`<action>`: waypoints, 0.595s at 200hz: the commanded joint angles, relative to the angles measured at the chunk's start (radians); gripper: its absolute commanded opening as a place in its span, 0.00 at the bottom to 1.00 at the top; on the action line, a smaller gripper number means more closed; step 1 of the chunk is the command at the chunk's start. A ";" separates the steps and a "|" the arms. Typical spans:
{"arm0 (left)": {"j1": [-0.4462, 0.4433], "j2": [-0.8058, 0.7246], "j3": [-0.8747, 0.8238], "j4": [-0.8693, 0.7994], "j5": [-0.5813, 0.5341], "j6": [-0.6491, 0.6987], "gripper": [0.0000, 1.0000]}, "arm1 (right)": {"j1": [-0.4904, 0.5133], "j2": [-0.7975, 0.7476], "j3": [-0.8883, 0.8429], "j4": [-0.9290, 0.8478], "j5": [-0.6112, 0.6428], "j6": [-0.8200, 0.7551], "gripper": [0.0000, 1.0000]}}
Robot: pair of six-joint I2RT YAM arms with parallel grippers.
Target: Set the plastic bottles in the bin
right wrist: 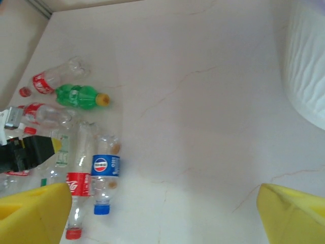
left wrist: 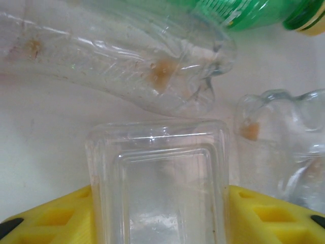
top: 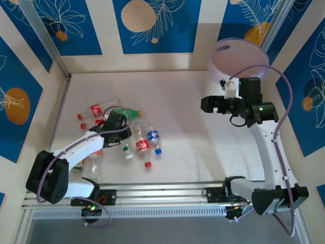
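Top external: left end effector [top: 116, 123] is down in the plastic bottles [top: 143, 146] on the left of the tabletop [top: 183, 127]; the bin [top: 214, 56] is far right, at the back.

In the left wrist view your yellow pads [left wrist: 61, 216] press both sides of a clear bottle [left wrist: 157, 173], so it reads as clamped, with the bottle's long axis running up the frame between them. Count: one green bottle [top: 129, 113], one blue-labelled bottle [top: 154, 136], at least three red-labelled, plus clear ones under the arm that you can't count. The right end effector [top: 204, 104] hangs released, just beside the one bin. From the grasp the bin lies right and away; the left arm is nearer the bottles, the right arm nearer the bin.
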 commanded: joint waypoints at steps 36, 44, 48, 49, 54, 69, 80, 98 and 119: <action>0.012 -0.067 0.120 0.079 0.197 -0.029 0.58 | 0.091 0.035 -0.028 0.046 -0.246 0.034 0.94; 0.013 -0.048 0.135 0.150 0.268 -0.056 0.59 | 0.106 0.051 -0.028 0.055 -0.280 0.041 0.93; 0.013 -0.035 0.143 0.187 0.304 -0.074 0.59 | 0.114 0.060 -0.031 0.064 -0.294 0.049 0.93; 0.012 -0.031 0.144 0.197 0.313 -0.079 0.59 | 0.116 0.062 -0.031 0.068 -0.298 0.051 0.93; 0.011 -0.015 0.153 0.251 0.360 -0.105 0.59 | 0.129 0.072 -0.035 0.084 -0.312 0.067 0.92; 0.004 0.043 0.177 0.403 0.468 -0.181 0.59 | 0.181 0.099 -0.057 0.147 -0.349 0.111 0.91; -0.008 0.076 0.199 0.475 0.507 -0.213 0.59 | 0.225 0.119 -0.075 0.193 -0.351 0.144 0.90; -0.033 0.111 0.228 0.541 0.540 -0.249 0.59 | 0.280 0.167 -0.106 0.276 -0.358 0.187 0.89; -0.053 0.132 0.223 0.623 0.566 -0.309 0.59 | 0.328 0.233 -0.119 0.339 -0.372 0.222 0.87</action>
